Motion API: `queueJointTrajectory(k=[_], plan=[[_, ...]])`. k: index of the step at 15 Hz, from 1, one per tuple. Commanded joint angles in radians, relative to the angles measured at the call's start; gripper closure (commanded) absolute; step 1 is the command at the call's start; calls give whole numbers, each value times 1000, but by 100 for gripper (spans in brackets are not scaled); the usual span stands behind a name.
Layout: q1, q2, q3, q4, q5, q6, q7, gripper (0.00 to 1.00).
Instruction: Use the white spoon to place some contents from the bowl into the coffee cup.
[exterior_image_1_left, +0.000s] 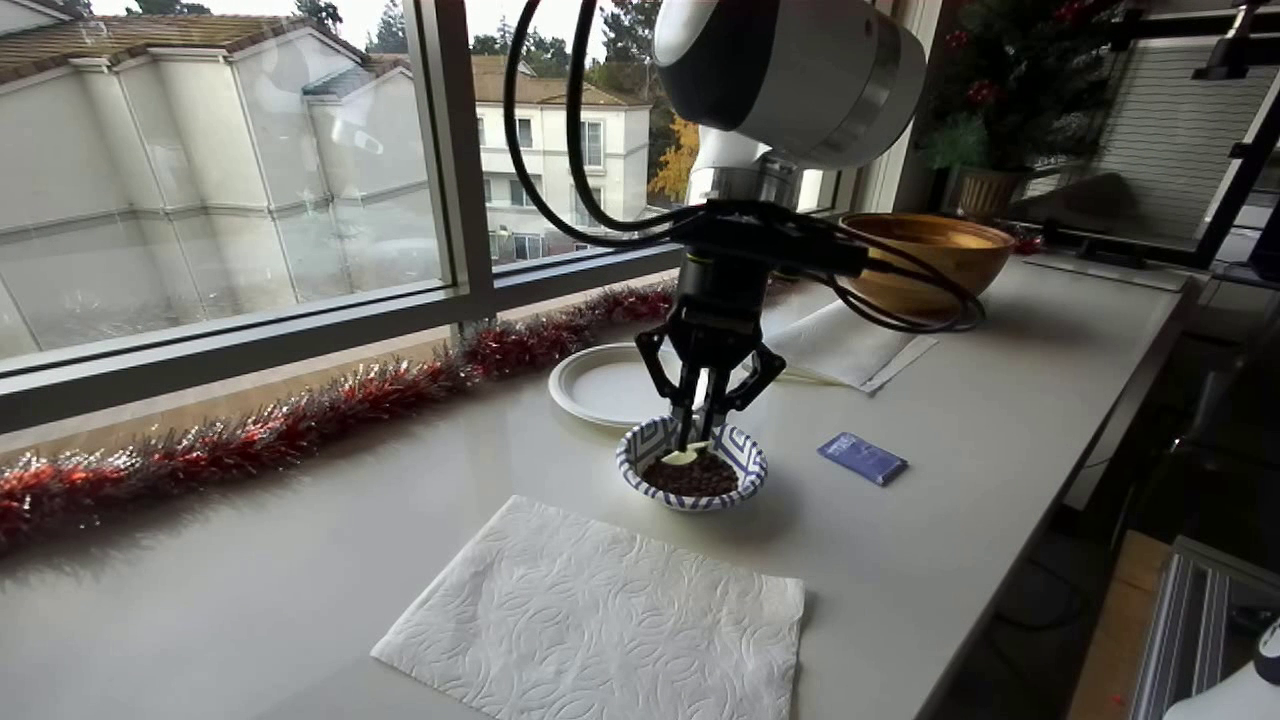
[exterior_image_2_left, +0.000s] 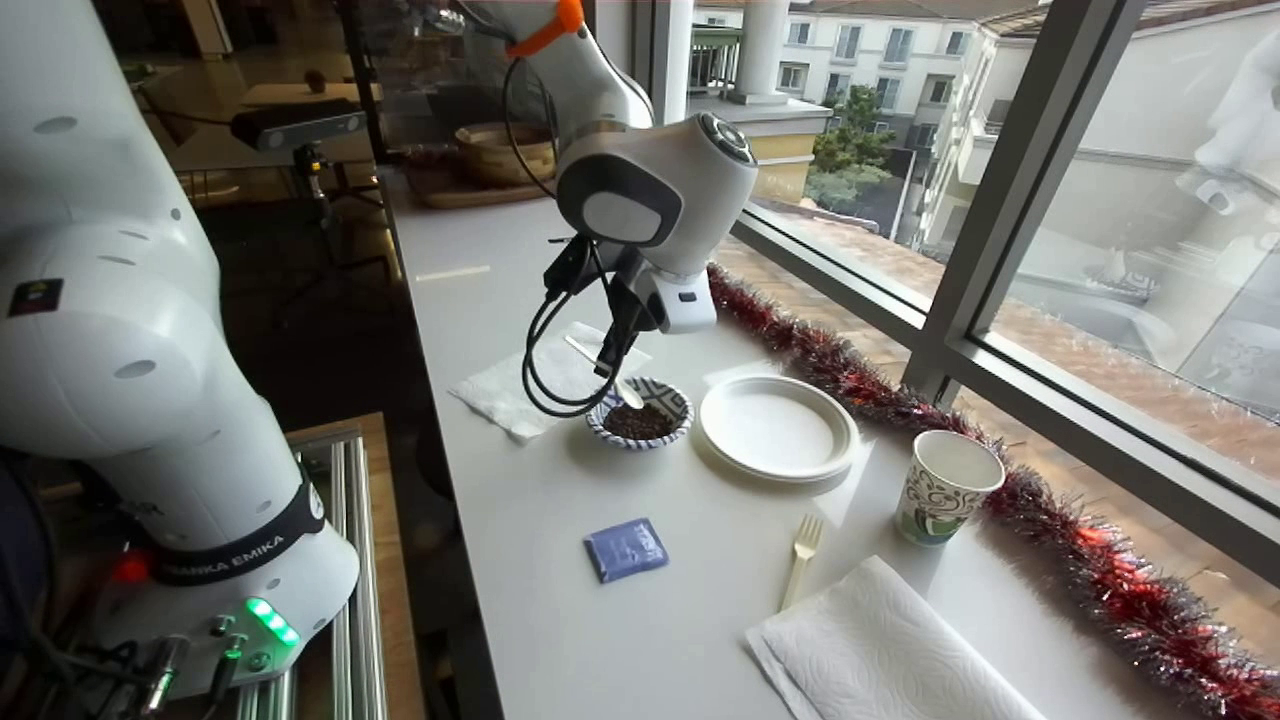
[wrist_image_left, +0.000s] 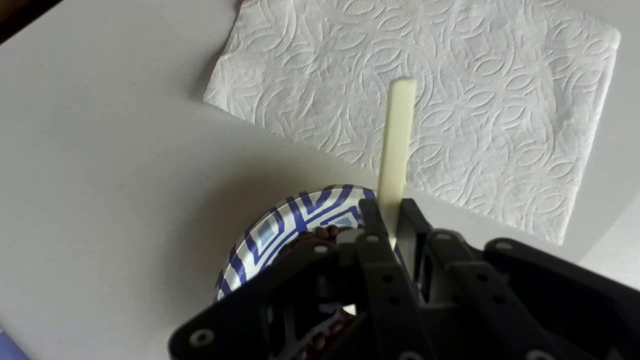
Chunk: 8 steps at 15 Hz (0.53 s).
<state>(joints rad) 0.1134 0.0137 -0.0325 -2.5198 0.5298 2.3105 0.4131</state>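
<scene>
1. Two fingers (wrist_image_left: 371, 220) of my gripper (wrist_image_left: 389, 212) are closed around the handle of the white spoon (wrist_image_left: 398, 130).
2. Its scoop is within the bowl (exterior_image_1_left: 748, 460), over the dark contents (exterior_image_1_left: 700, 478); whether touching, I cannot tell.
3. The coffee cup (exterior_image_2_left: 945, 485) stands upright, well apart, beside the tinsel (exterior_image_2_left: 860, 385).

Round bowl (wrist_image_left: 275, 230), blue-and-white geometrics! Dark-brown grainy contents (exterior_image_2_left: 640, 424), slim cream spoon (wrist_image_left: 397, 135), tapered white paper cup (exterior_image_2_left: 948, 488), dark swirls above green!
</scene>
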Motion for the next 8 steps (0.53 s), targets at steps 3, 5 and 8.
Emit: queueJointTrajectory(k=[3, 5, 8], plan=[[-49, 93, 26, 78, 55, -97, -36, 97], [-55, 102, 28, 87, 59, -123, -29, 97], [-67, 109, 27, 108, 73, -189, -43, 97]])
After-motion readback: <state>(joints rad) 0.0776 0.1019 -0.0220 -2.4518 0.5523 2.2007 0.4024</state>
